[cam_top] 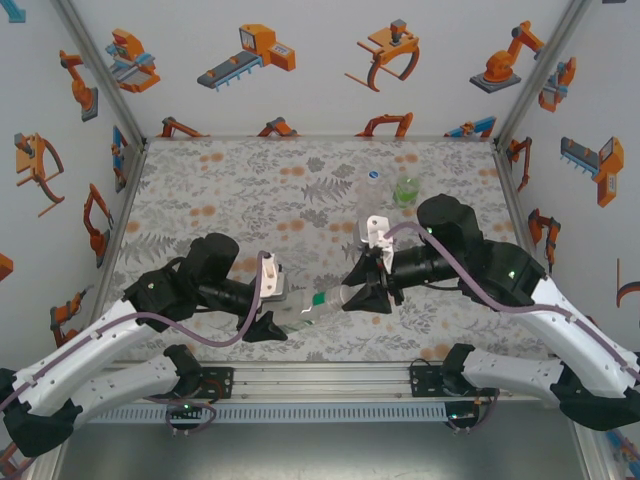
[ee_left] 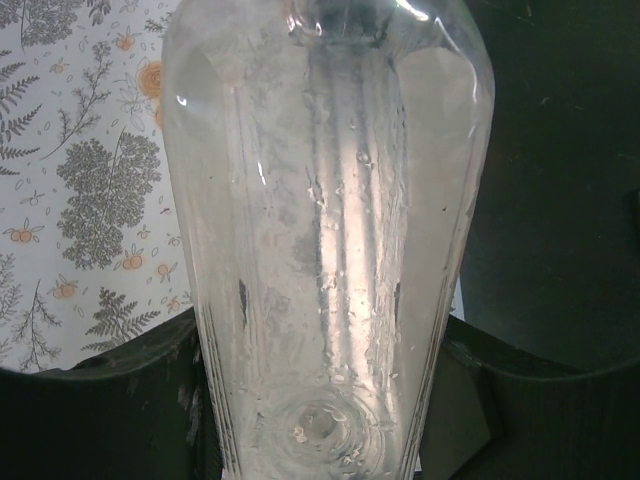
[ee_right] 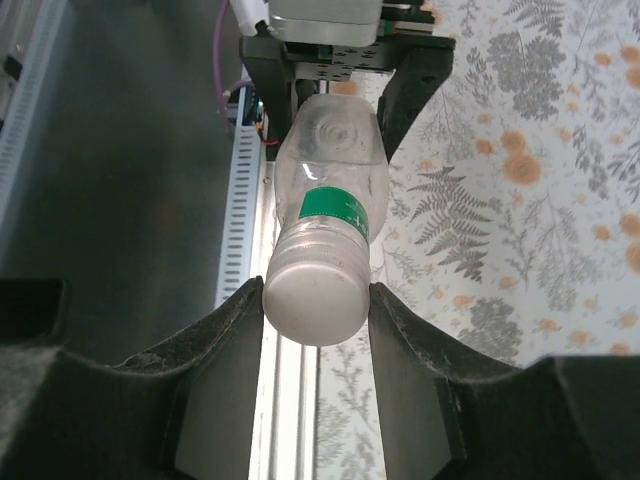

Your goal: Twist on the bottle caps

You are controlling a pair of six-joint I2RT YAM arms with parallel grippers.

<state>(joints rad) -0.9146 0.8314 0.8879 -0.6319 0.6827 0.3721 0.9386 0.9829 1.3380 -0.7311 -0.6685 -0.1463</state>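
Whitish plastic fills the grip of our right claw [ee_right: 318, 305]: the cap [ee_right: 312, 295] is clenched between both fingers, seated on the neck of the bottle [ee_right: 335, 180]. Straight ahead of that claw the bottle lies tilted in the air, cap end higher, its green label band just past the cap. Its base is grasped by our left claw [ee_right: 340, 75], which faces the right one from the other end. Under both claws run the near edge of the worktop [cam_top: 220, 190] and the metal rail [ee_right: 238, 230]. Well beyond the right claw stand a clear bottle [cam_top: 372, 187] and a green-labelled bottle [cam_top: 405, 190], close together; we cannot tell if they are capped.

We judge cross-threading the main risk: if the claws are not on one axis, the cap bites crooked and jams. The thin clear wall may also spin or buckle inside the left claw, so turning achieves nothing. If either grip slips, the bottle drops by the edge and may roll off.
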